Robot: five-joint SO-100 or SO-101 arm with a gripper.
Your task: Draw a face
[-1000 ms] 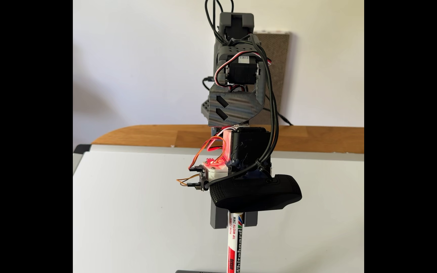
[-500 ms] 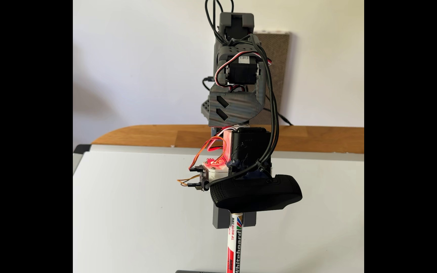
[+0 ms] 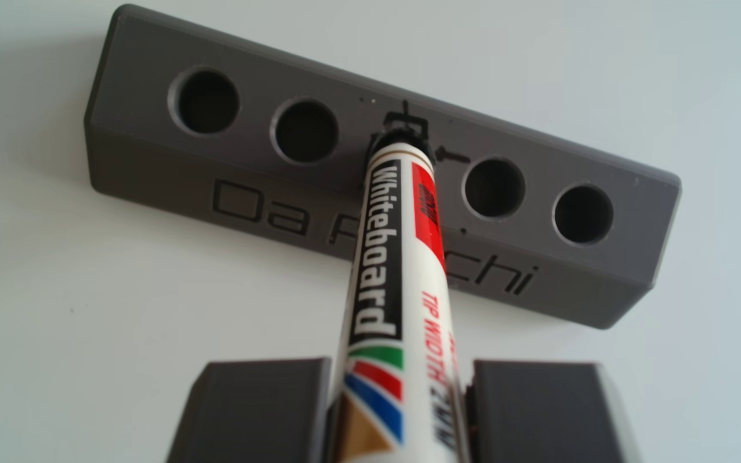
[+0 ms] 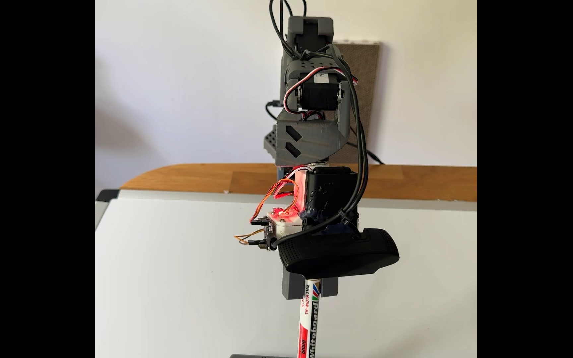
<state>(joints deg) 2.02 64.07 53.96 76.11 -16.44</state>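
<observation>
The gripper [image 3: 400,414] is seen clenched on a whiteboard marker [image 3: 386,276], its two grey fingers [image 3: 248,409] pressed against the barrel from either side in the other view. The marker is held tilted, and its far end is seated in, or just at, the middle hole of a grey block [image 3: 146,147]; the tip itself is hidden by the hole's rim, so the depth of seating cannot be told. Four open holes are counted in the block, two to either side of the marker, and engraved lettering is read along its front face, partly covered by the barrel. Small black ink scribbles [image 3: 405,116] are noted around the middle hole, with a short arrow-like mark just to its right. The block is found lying flat on a white board [image 3: 70,311]. In the fixed view the gripper [image 4: 310,291] is seen below a black camera [image 4: 338,254] mounted on the wrist, with the marker [image 4: 309,327] running down from it to the bottom edge, where a sliver of the block [image 4: 261,356] is visible. A red light is lit on a small circuit board [image 4: 280,216] beside the wrist. The board [image 4: 175,275] is observed resting on a wooden table [image 4: 209,179]. No drawn face line can be made out on the board in either view.
</observation>
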